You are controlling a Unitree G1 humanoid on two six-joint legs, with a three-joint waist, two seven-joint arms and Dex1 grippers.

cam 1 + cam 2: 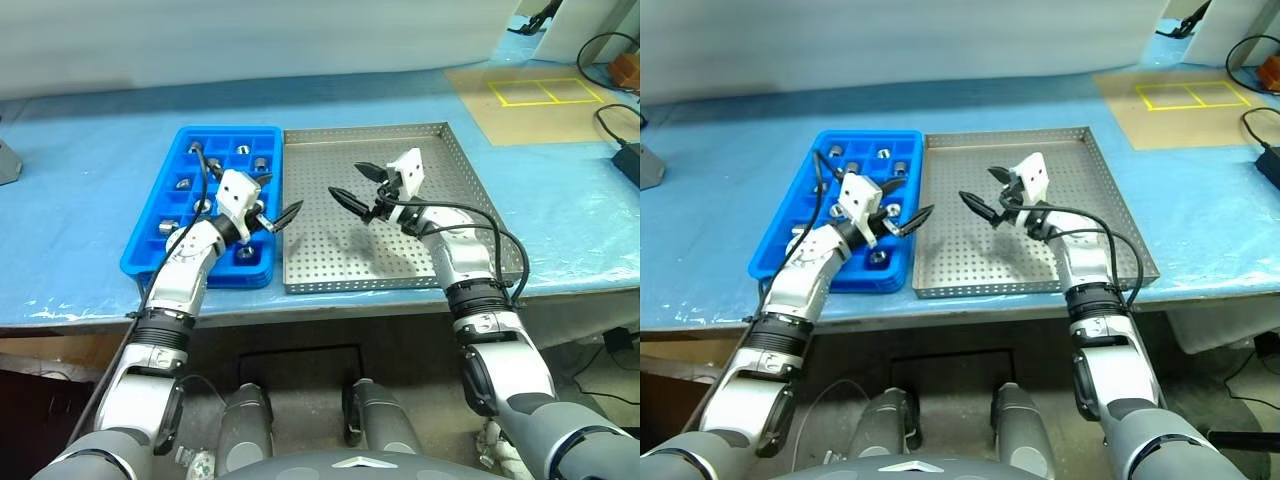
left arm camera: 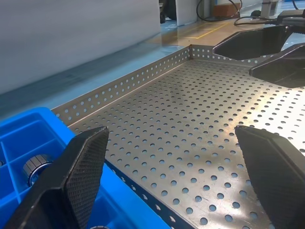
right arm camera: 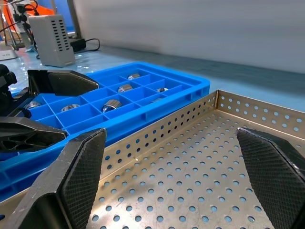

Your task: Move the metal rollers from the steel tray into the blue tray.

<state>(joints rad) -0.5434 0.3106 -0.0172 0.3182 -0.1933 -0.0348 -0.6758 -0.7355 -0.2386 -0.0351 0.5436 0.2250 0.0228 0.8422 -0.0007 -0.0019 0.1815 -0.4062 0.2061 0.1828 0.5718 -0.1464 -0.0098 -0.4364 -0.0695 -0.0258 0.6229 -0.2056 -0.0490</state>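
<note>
The blue tray lies left of centre in the frame, touching the steel tray, which lies at the centre; both rest on the surface. The metal rollers sit in separate cells of the blue tray. The left gripper hangs over the blue tray's lower right part, and the right gripper over the middle of the steel tray, the two tips facing each other.

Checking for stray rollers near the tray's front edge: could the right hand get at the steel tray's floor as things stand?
Probably yes. The right hand hangs open over the steel tray, whose perforated floor lies bare beneath it. The left hand hangs over the blue tray.
</note>
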